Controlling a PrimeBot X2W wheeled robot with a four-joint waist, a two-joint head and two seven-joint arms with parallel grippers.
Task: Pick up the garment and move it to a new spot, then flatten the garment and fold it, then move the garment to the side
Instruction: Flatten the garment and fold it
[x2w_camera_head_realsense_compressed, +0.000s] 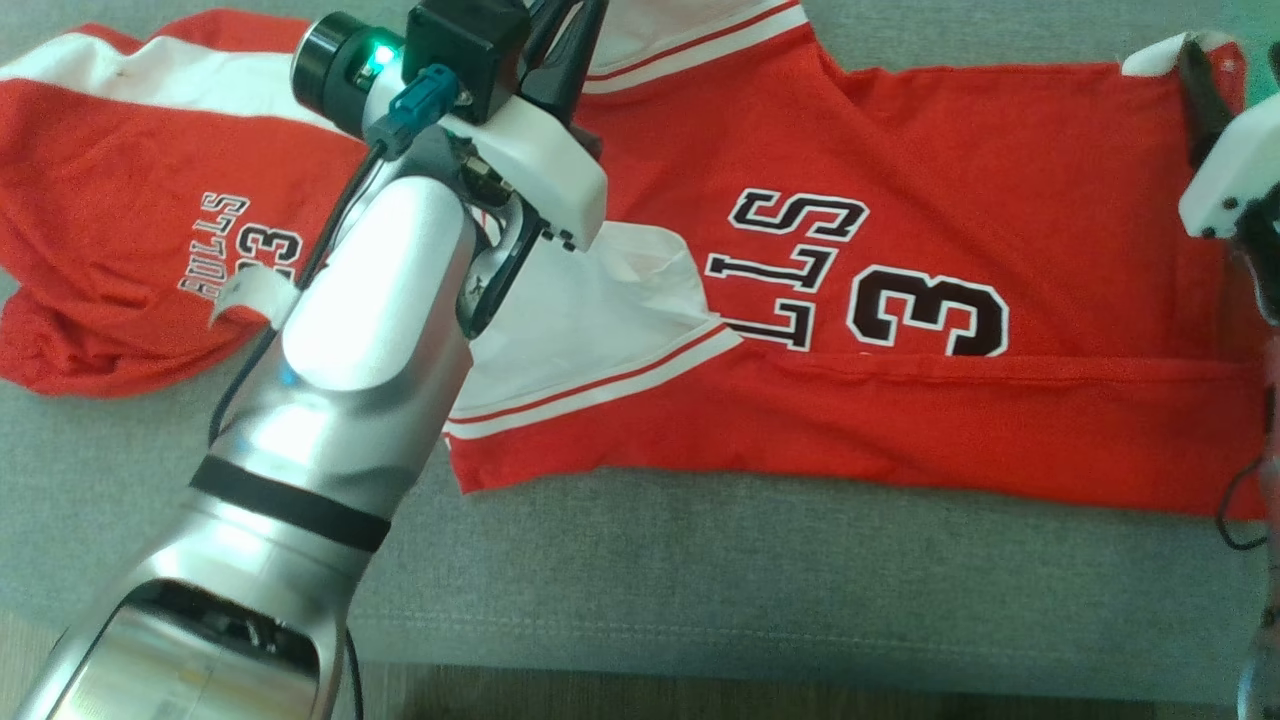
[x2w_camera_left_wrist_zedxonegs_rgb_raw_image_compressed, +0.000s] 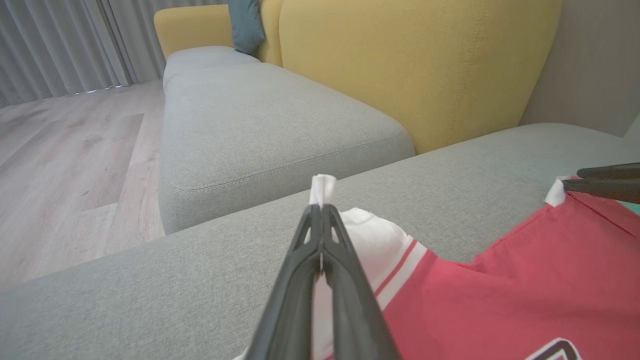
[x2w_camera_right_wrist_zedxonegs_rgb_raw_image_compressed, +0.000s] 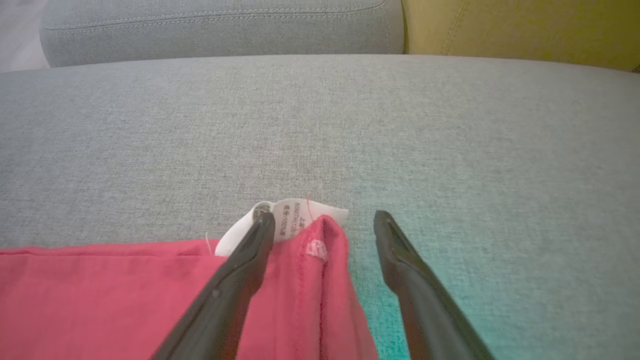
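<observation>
Left end of cushion (x2w_camera_head_realsense_compressed: 700, 580): second red jersey (x2w_camera_head_realsense_compressed: 100, 200), crumpled. Our left tool (x2w_camera_left_wrist_zedxonegs_rgb_raw_image_compressed: 320, 207) pressed together, pinching white sleeve edge (x2w_camera_left_wrist_zedxonegs_rgb_raw_image_compressed: 323, 186) of garment (x2w_camera_head_realsense_compressed: 900, 150), spread from cushion middle to right end. Our right tool (x2w_camera_right_wrist_zedxonegs_rgb_raw_image_compressed: 324, 219) spread over its far right corner. We judge: flattened, folding begun, moving aside remains. We count two jerseys, two tools.

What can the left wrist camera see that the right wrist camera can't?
Left wrist view: the wooden floor, grey curtains, a teal cushion, and the left gripper pinched shut on a white edge of the red jersey. Right wrist view: tiny print on the white care label, and the right gripper open astride that jersey corner. Both: the red jersey, the grey sofa and its yellow backrest.
</observation>
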